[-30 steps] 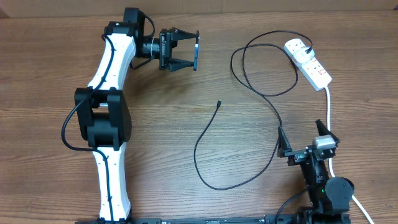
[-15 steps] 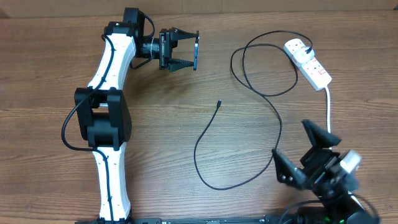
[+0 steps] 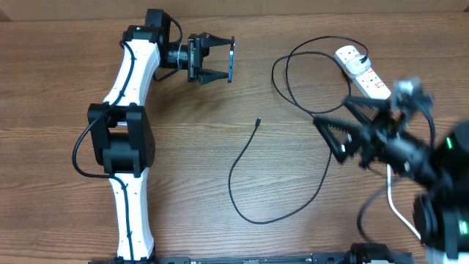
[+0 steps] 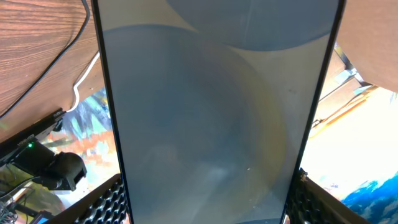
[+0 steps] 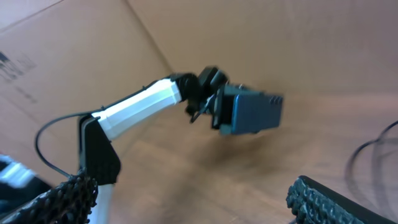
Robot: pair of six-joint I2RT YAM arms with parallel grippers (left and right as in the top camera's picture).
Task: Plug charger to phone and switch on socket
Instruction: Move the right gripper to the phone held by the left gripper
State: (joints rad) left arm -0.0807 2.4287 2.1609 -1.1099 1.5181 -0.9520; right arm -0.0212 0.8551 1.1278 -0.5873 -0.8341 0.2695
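Two arms reach over the wood counter [image 3: 190, 147]. The left pincer [image 3: 229, 61] is closed across the width of the phone [image 3: 232, 53], which it holds clear of the counter and edge-on to the overhead camera. In the left wrist view the screen fills the frame between the pads [image 4: 109, 202].

The right pincer [image 3: 331, 111] is blurred. It hangs wide apart and empty over the charger's far loop, near the socket [image 3: 366, 77]. The socket lies at the counter's far right, with the plug [image 3: 357, 56] seated in its far end. Its switches are too small to read.

The charger [image 3: 230, 180] trails in slack curves toward the middle, and its connector [image 3: 258, 121] lies free, well apart from the phone.

The phone looks rigid, light and slick-faced, so gripping it by the edges suits it. The cable looks limp and thin. It is probably best pinched just behind the connector, on the stiffer moulded end, so the tip does not droop or twist when lifted.
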